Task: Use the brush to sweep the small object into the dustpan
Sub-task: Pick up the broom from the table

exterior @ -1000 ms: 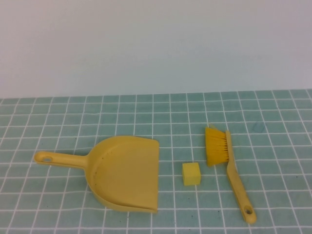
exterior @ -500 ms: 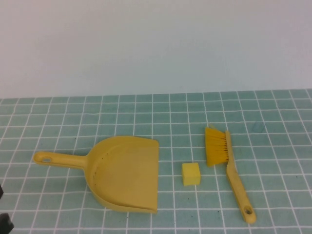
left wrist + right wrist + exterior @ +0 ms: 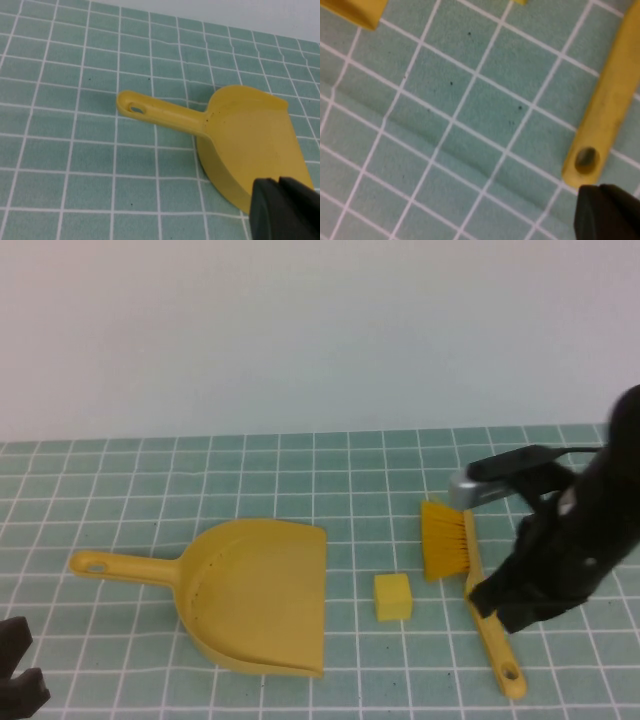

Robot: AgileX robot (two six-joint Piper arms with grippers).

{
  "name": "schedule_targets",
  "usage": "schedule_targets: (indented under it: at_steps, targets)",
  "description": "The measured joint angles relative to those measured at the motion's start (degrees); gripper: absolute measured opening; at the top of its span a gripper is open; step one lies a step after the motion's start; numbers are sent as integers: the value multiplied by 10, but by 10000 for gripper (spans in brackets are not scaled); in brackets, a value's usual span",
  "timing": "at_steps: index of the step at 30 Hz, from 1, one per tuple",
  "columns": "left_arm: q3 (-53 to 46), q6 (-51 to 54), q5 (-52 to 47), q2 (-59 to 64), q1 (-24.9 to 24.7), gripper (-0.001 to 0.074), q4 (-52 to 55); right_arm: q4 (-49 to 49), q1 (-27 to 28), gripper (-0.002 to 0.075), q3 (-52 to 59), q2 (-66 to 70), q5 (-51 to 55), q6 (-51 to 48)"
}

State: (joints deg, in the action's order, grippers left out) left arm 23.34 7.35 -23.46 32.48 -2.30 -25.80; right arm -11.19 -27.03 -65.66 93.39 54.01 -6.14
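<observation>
**Right arm over brush handle; nothing gripped yet**

My right gripper hangs over the middle of the brush handle. Its fingers are shut, and neither view shows them closed on anything. The brush lies flat on the tiled table, its long axis running from the bristle head at the far end to the hanging hole at the near end; in my right wrist view that holed end lies just beside my fingertip. The handle sits directly under this arm, so I judge the right arm takes the brush.

My left gripper is at the near left edge, well apart from the dustpan, holding nothing; it is shut too.

The small cube rests between dustpan mouth and bristles, just beside both, touching neither.

Materials: brush and dustpan are smooth, rigid yellow plastic; bristles orange-yellow, stiff-looking; cube matte, square-edged.
</observation>
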Motion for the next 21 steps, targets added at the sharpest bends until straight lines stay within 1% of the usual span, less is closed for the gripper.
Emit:
schedule_targets:
  at_steps: [3,6,9,11,13,19,21]
  targets:
    - [0,0,-1,0,0,0,0,16,-19,6,-23,51,-8,10]
    - [0,0,-1,0,0,0,0,22,-20,11,-33,79,-11,11]
    - [0,0,0,0,0,0,-1,25,-20,41,-32,86,-11,15]
    - [0,0,0,0,0,0,-1,27,-20,81,-33,87,-11,18]
    - [0,0,0,0,0,0,-1,31,-20,138,-35,91,-12,26]
    - [0,0,0,0,0,0,-2,48,-20,382,-36,104,-17,47]
    - [0,4,0,0,0,0,-11,52,-20,422,-36,109,-21,61]
